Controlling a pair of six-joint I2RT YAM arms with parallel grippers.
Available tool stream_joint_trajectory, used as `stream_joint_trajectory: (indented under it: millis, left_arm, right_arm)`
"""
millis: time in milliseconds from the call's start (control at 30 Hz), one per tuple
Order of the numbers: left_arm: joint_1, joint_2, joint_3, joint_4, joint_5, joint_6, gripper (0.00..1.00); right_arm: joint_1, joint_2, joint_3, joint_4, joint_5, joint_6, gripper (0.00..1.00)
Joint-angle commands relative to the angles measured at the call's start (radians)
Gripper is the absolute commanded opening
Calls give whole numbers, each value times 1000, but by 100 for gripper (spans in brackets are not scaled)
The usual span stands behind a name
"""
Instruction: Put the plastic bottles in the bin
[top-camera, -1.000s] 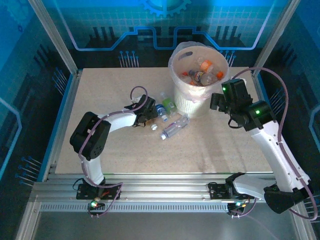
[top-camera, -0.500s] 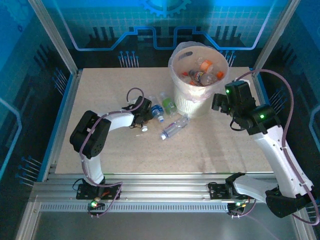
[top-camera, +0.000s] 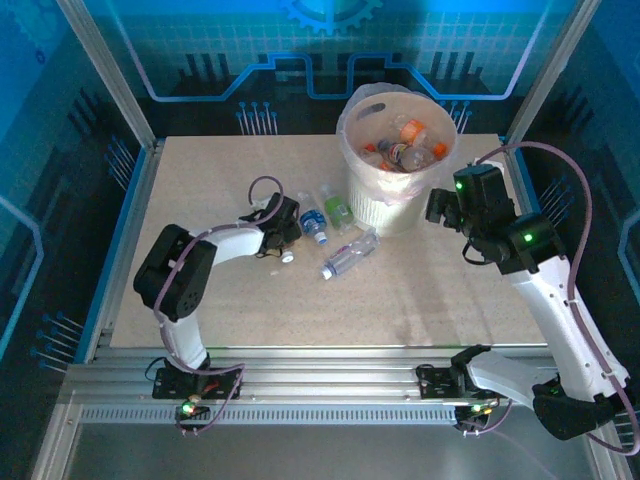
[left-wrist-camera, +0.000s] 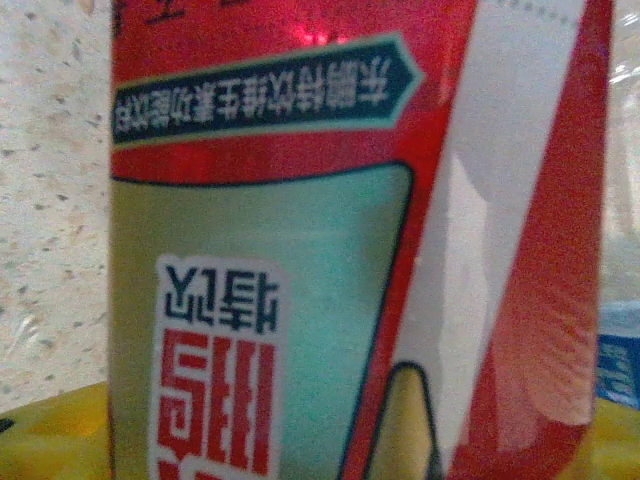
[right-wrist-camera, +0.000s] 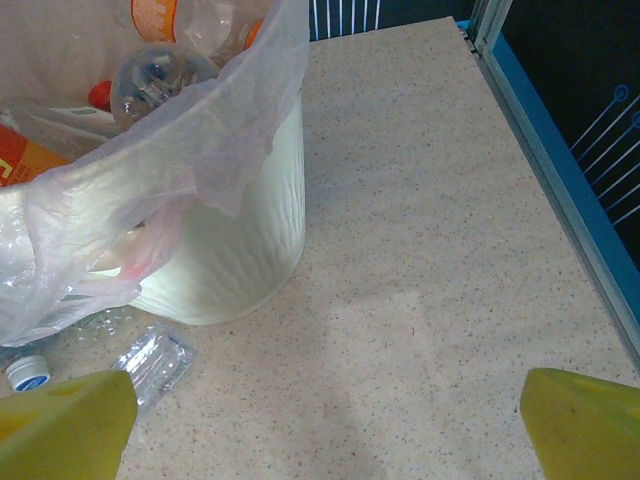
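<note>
We have the left gripper around 1 red-labelled bottle lying on the table left of the bin, ready to lift, though we cannot tell if the jaws pinch it; its long axis crosses them, white cap seemingly nearward, while the right gripper hangs wide open.

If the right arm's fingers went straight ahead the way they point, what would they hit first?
Probably the bare beige speckled table, just right of the tall white ribbed bin; depth is hard to judge.
</note>
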Motion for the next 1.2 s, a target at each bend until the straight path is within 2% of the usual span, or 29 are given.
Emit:
stream_joint_trajectory:
  millis: [0,200,400,600,933,1067,1167]
  left_arm:
    - [6,-127,-3,-16,-56,53,59]
    - [5,-283,68,-58,-132,171,59]
    - [-6,-379,182,-13,-99,297,59]
    - [-55,-388,322,36,-37,395,59]
    - [-194,-199,704,86,128,556,59]
    - [-222,-73,881,72,224,562,59]
    - [-239,42,1049,2,275,558,60]
  right_arm:
    - [-12,-24,-10,5,3,18,100]
    - [-12,-34,-16,4,8,16,100]
    - [-14,-39,-27,15,7,19,100]
    - [-16,-31,-24,21,8,19,100]
    - [-22,-55,-46,18,29,39,100]
    - [-27,-67,-59,17,33,45,100]
    - [-29,-78,-73,18,40,55,100]
